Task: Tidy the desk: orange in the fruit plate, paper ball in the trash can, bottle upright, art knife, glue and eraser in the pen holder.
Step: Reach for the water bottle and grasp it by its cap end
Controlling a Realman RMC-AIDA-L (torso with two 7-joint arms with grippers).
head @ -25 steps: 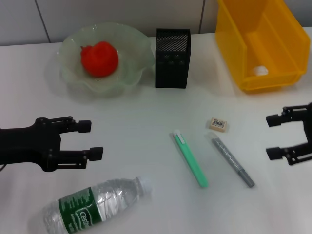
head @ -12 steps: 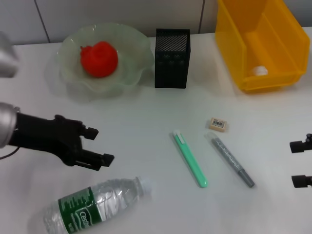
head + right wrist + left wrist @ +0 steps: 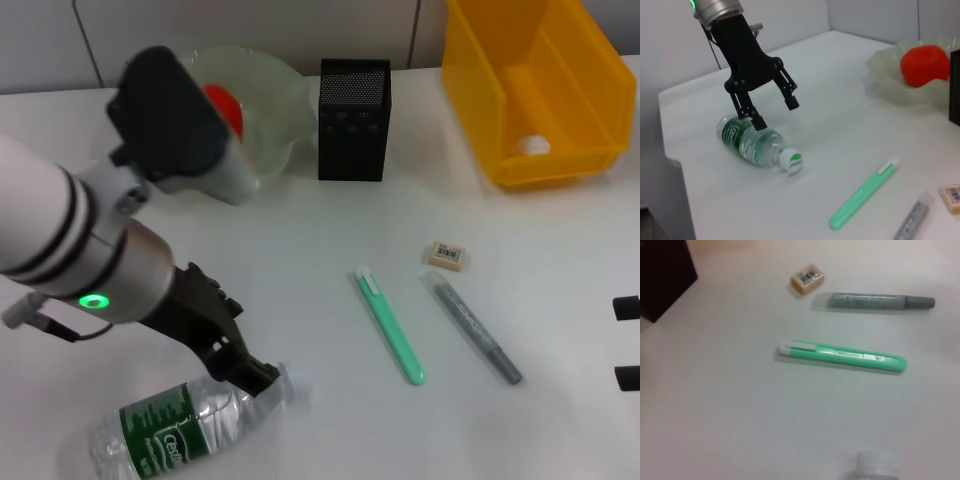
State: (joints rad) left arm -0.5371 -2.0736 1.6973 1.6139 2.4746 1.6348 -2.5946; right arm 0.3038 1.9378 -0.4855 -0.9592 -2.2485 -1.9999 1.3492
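One left pincer point(image 3: 774, 109), open and empty, hovers over the flat-lying bottle point(image 3: 185, 422), cap toward the art knife point(image 3: 390, 326).

A white tabletop point(image 3: 300, 230) spans the scene. Behind it runs a pale tiled wall point(image 3: 250, 25) with dark grout lines, meeting the table along its far edge.

Head cam sits high, looking forward and down over the whole bench point(image 3: 300, 240). Left wrist cam hangs close above the bench middle, facing down at the art knife point(image 3: 842, 355), glue point(image 3: 872, 301) and eraser point(image 3: 807, 278). Right wrist cam sits low on the right, looking left across the bench; all three views share the art knife.
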